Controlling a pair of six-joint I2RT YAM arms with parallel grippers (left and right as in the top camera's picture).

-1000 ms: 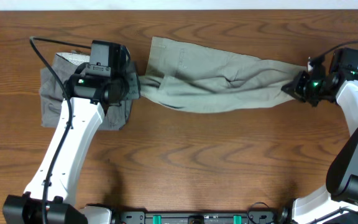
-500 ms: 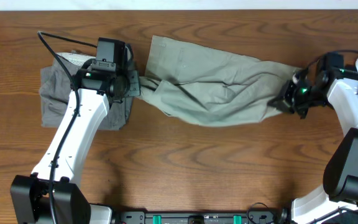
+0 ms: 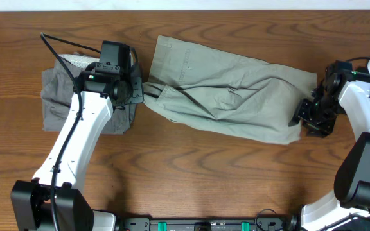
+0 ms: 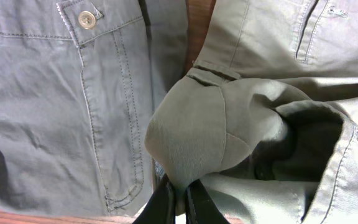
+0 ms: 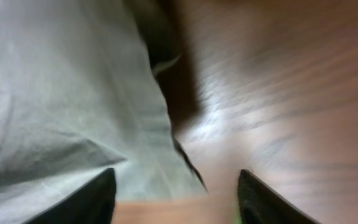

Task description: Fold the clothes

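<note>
Nearest you, bare table (image 3: 204, 173) runs between the two arm bases. Look first at your right side. The right gripper (image 3: 308, 119) sits at the near right corner of the khaki shorts (image 3: 230, 96), right at the hem. Its wrist view is blurred, but the fingers (image 5: 98, 196) stand wide apart with nothing pinched. The pale cloth fills the left of that view and its edge runs down between them, with wood on the right. Whether a finger touches the fabric, I cannot tell.

Now further in, on your left. The left gripper (image 3: 144, 90) is at the left end of the khaki shorts. In its wrist view the jaws are squeezed narrow on a rounded, bunched fold of that khaki cloth. A belt loop sits just above the fold.

The khaki shorts lie across the middle of the table, their left end held up off it by the left gripper, wrinkled through the centre. Their left edge reaches up toward the far side of the table.

Beside them, to the left, the darker grey shorts (image 3: 56, 96) lie flat in a squarish pile, partly under your left arm. The wrist view shows their button (image 4: 87, 19) and fly seam, with a thin strip of wood between the two garments. Furthest back, a black cable (image 3: 56, 48) loops over the grey pile's far edge.
</note>
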